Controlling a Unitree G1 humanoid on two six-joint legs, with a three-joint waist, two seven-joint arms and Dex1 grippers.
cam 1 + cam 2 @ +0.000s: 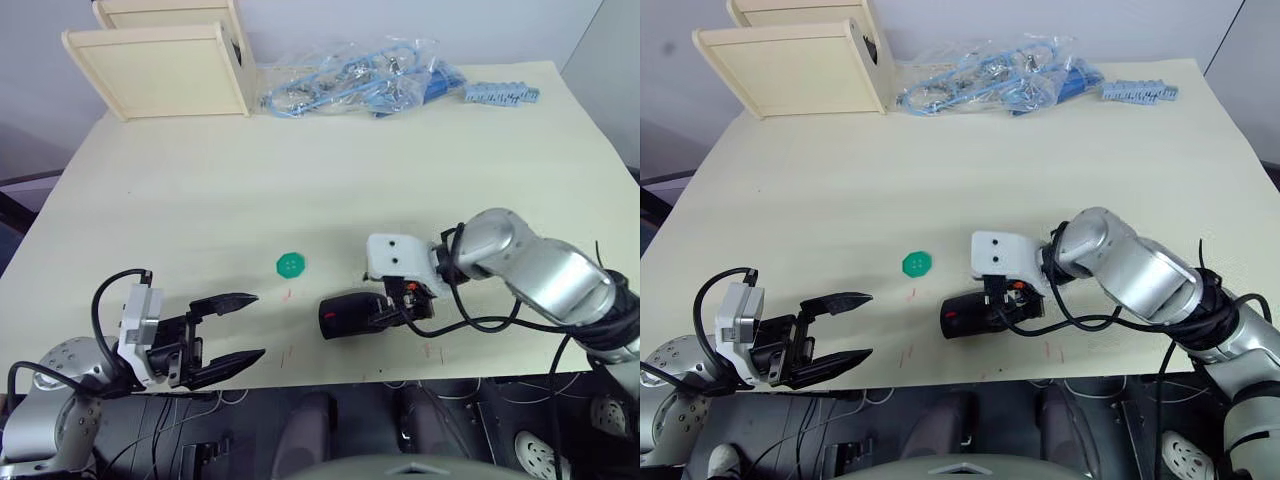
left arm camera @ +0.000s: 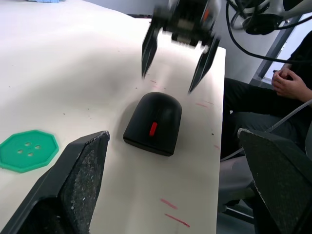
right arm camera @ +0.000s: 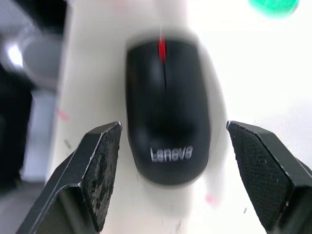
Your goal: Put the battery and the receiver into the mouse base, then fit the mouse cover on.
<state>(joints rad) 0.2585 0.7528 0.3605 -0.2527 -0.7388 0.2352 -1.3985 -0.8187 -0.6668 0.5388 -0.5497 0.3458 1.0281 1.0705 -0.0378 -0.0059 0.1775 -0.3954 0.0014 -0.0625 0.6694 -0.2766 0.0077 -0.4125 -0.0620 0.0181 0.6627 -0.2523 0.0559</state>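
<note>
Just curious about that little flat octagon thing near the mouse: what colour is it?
The octagonal disc is green, with small holes in the middle; the left wrist view shows it best.

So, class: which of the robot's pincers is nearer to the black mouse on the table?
The right. The right pincer is open right at the mouse, fingers either side of its rear end. The left pincer, also open, sits apart, on the mouse's left near the table edge.

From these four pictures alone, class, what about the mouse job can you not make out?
- Battery and receiver: whether they sit inside; the closed mouse cover hides the mouse's inside.
- Cover seating: the right wrist view is blurred.
- Right gripper: open above the mouse; blurred in the left wrist view.
- Bagged blue parts: too small to identify.
</note>
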